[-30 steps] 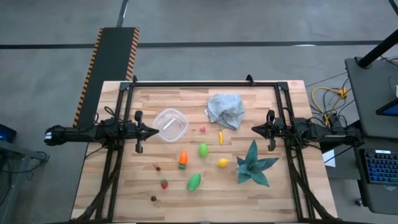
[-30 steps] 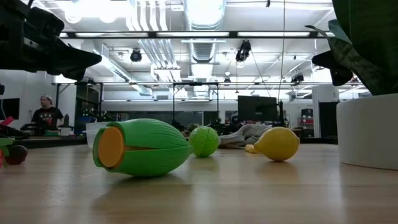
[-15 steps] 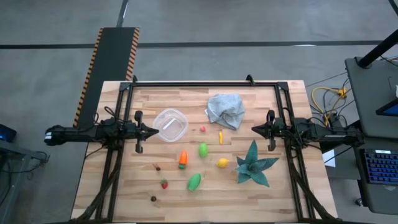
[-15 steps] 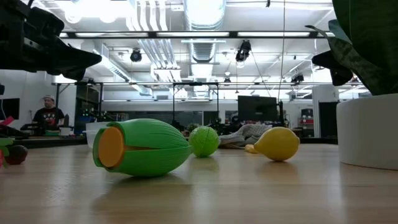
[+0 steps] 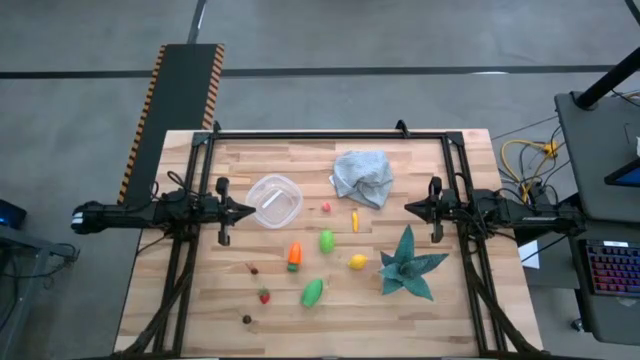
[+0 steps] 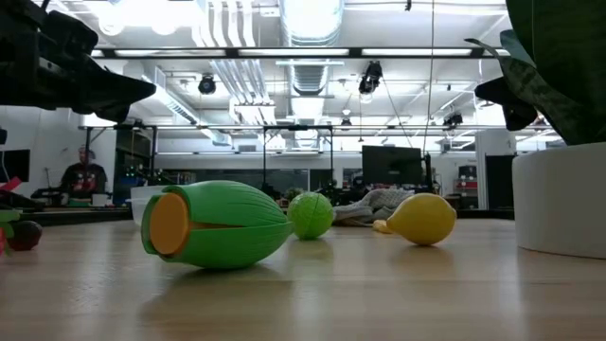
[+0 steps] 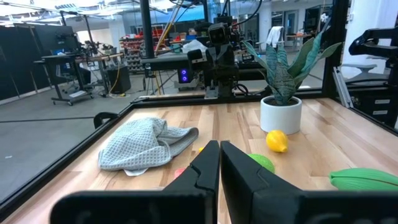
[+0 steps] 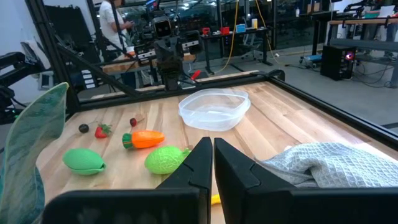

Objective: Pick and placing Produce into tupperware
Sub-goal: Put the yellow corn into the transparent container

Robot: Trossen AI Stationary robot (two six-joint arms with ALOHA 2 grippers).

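Observation:
The clear tupperware (image 5: 275, 201) (image 8: 214, 109) sits on the table just right of my left gripper (image 5: 250, 211), which is shut and hovers above the wood. My right gripper (image 5: 408, 208) is shut too, at the table's right side to the right of the grey cloth. Produce lies scattered on the table: an orange carrot (image 5: 294, 255) (image 8: 144, 139), a round green piece (image 5: 326, 240) (image 6: 311, 215), a yellow lemon (image 5: 357, 262) (image 6: 419, 219), a green corn-like piece (image 5: 312, 292) (image 6: 216, 224), a small yellow piece (image 5: 354, 220), a small red one (image 5: 325, 208), a strawberry (image 5: 264, 295) and dark brown bits (image 5: 247, 319).
A crumpled grey-blue cloth (image 5: 362, 176) (image 7: 146, 144) lies at the far middle. A teal spiky plant in a white pot (image 5: 408, 264) (image 7: 281, 114) stands at the near right. A black frame (image 5: 330, 134) runs along the table's far edge. A person (image 6: 83, 176) is in the room behind.

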